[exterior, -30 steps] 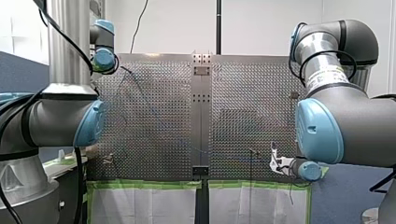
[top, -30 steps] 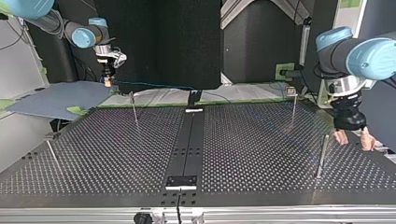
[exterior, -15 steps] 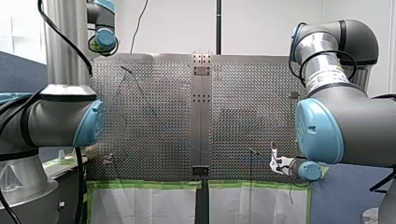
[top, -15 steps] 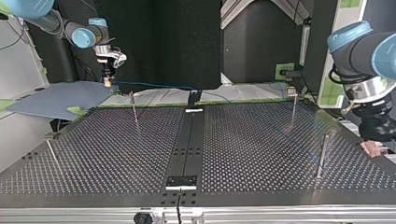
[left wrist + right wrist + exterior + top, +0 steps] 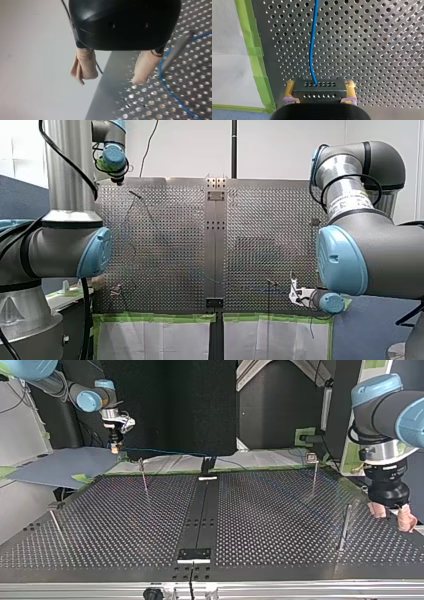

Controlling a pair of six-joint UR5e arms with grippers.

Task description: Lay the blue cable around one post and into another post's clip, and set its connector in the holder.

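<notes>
Right gripper clamps the black perforated connector, your best hold; thin blue cable looks limp. Left gripper gapes empty.

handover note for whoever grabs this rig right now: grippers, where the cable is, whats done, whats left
Right gripper: jaws shut on the connector, held near the table's taped edge. The blue cable leads out from it over the table.
Left gripper: jaws open and empty, at the table's edge beside a post.
Done: the cable curves past that post's foot. I cannot tell whether it is fully round it.
Left: clipping the cable, then seating the connector.
</notes>
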